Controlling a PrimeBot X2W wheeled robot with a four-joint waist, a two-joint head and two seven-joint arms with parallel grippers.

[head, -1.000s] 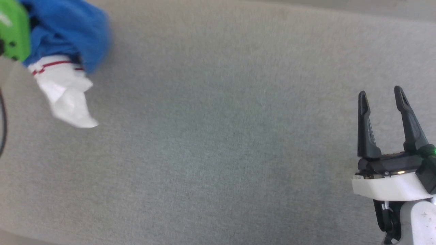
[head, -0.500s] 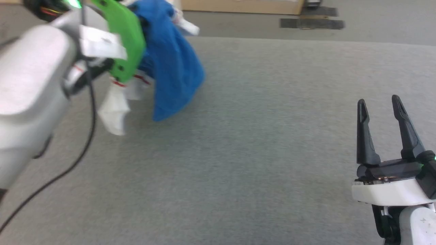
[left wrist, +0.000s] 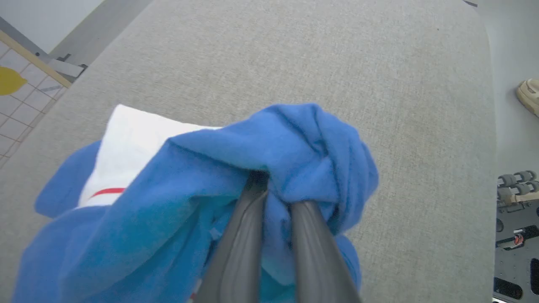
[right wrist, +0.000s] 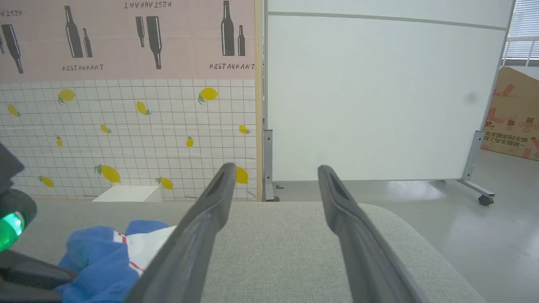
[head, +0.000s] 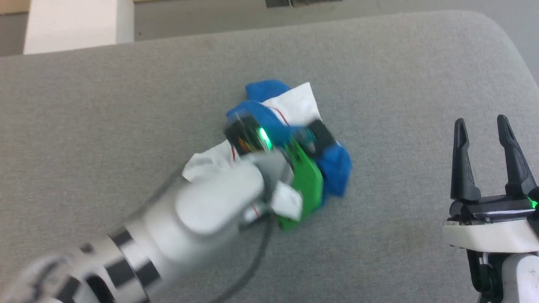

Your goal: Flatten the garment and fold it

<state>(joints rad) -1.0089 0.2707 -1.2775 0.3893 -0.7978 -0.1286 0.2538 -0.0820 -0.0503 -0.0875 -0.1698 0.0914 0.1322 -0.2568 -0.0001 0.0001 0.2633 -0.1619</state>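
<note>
Left gripper (left wrist: 278,198) tight on the bunched garment (left wrist: 189,176), forearm slanted down across the grey surface (left wrist: 337,63).

Down it comes: the garment (head: 337,168), dangling in the air from the left gripper (left wrist: 277,192) half a second ago, now lies bunched in a heap on the grey surface (head: 126,105).

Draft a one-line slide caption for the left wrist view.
Left gripper pinches a bunched fold of the crumpled blue garment, its white sleeve showing, grey padded surface beyond.
</note>
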